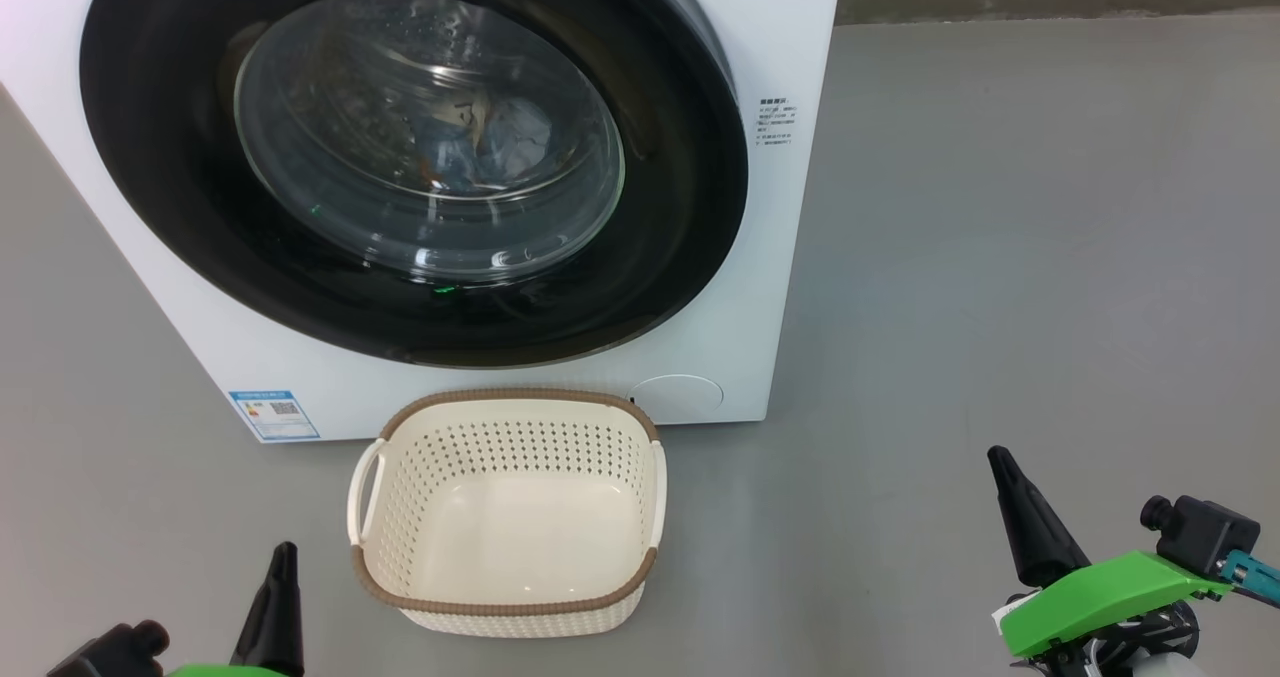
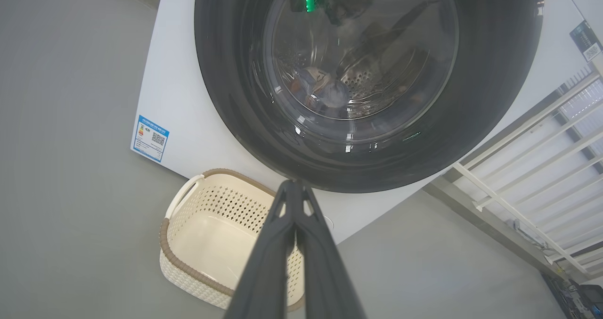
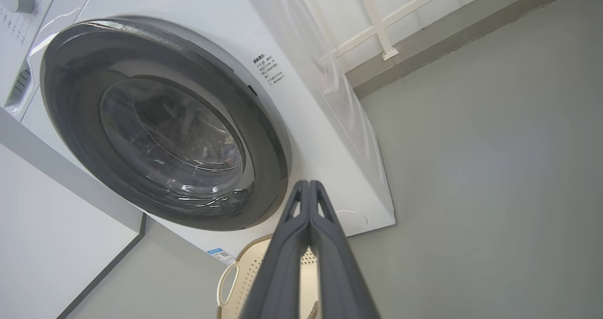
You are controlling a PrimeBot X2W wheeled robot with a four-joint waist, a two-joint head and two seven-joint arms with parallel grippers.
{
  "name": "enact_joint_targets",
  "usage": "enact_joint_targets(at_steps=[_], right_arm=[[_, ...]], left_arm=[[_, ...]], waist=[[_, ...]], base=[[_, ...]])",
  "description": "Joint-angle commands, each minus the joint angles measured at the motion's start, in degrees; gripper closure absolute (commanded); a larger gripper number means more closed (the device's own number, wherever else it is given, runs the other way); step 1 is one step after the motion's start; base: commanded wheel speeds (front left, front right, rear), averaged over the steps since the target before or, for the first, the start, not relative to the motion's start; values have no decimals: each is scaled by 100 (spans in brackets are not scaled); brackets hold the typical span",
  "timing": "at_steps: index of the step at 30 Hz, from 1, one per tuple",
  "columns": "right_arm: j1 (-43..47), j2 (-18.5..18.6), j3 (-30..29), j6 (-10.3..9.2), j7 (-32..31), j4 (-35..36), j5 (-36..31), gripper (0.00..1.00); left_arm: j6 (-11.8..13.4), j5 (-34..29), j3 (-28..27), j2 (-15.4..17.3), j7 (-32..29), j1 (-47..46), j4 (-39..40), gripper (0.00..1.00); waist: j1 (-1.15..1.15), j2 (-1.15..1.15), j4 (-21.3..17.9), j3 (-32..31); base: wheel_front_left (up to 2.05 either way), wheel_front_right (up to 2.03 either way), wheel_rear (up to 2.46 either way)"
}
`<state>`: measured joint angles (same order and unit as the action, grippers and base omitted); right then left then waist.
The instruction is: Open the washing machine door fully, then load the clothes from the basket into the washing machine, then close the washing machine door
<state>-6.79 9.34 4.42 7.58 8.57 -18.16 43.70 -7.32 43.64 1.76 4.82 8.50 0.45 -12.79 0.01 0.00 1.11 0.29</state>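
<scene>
The washing machine door [image 1: 680,217] is shut; clothes [image 1: 510,142] inside; both claws closed.
You see the door flush on the washing machine [image 1: 790,287]; the clothes lie behind its glass; the basket [image 1: 520,397] stands on the floor [image 1: 1000,257] just in front; your left gripper [image 1: 285,555] and right gripper [image 1: 1000,462] are pinched together, holding nothing.

Nothing legible: the blue label sticker [image 1: 273,415] on the washing machine [image 1: 790,37], ahead of my left gripper [image 1: 285,557], bears a QR code and print too small to read.
</scene>
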Motion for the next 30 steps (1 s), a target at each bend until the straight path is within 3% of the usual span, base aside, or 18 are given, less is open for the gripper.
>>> enact_joint_targets(at_steps=[1,30], right_arm=[[-98,21,-49,-3,-52,172,207,100],[-44,-202,-401,-5,-543,254,1781,100]], left_arm=[[-5,166,-124,59,-47,-262,105,100],[-9,1759,-357,-22,-535,-397,28,100]], waist=[[0,0,-2,0],[-1,0,-39,-4]], base=[[0,0,0],[0,0,0]])
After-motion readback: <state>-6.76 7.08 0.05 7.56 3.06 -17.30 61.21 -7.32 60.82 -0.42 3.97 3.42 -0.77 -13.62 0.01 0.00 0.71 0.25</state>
